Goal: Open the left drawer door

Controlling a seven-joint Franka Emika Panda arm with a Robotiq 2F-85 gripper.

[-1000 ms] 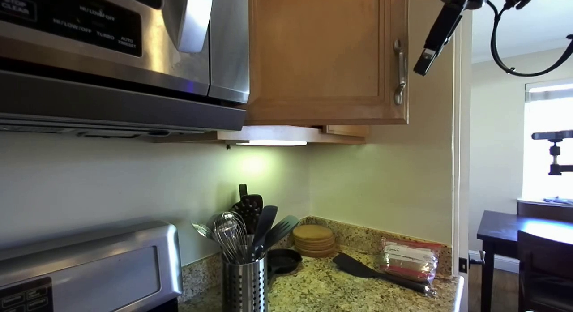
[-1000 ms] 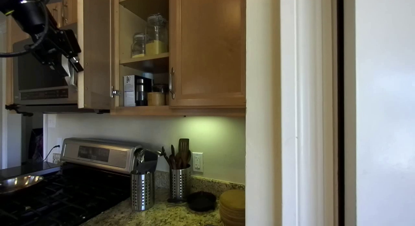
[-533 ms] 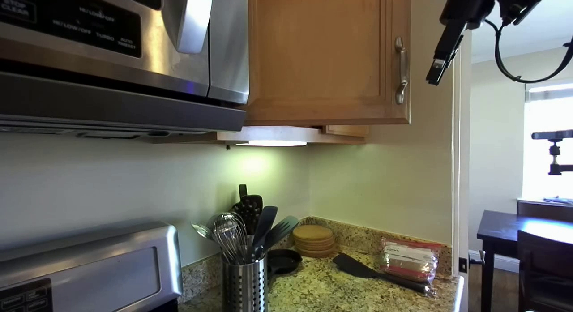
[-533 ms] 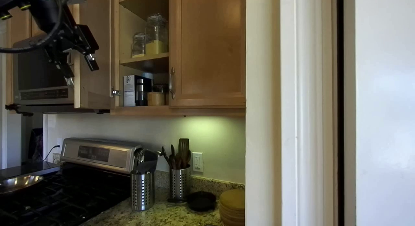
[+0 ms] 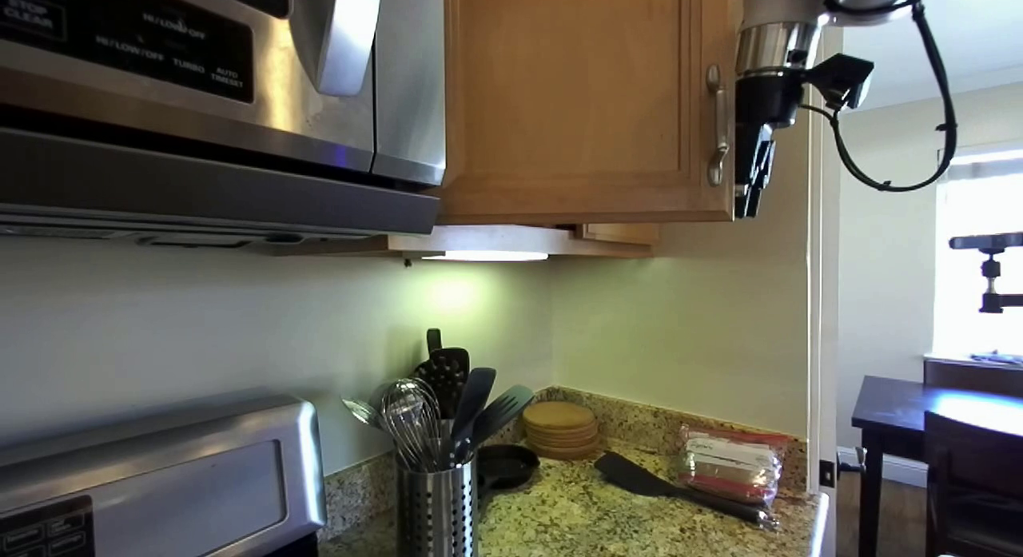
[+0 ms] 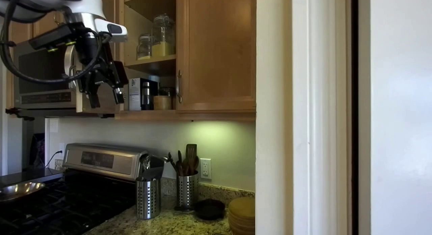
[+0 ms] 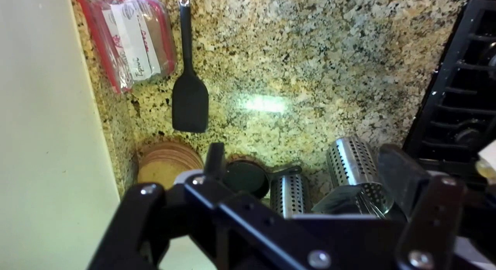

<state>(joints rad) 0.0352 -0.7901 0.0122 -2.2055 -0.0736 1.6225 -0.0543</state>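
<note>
There's the left cabinet door (image 5: 575,101), swung out high over the tabletop's (image 5: 575,531) edge beside the stove (image 6: 77,194), a sliver wider than a second ago! The tool (image 6: 106,100) has dropped, down from beside the door's free edge to its inner side, jaws spread wide; whether it touches, I can't tell. Below, a stack of round tan discs (image 5: 561,429) sits in the tabletop's back corner, a black spatula (image 7: 190,101) near its edge along the wall (image 5: 679,325).
</note>
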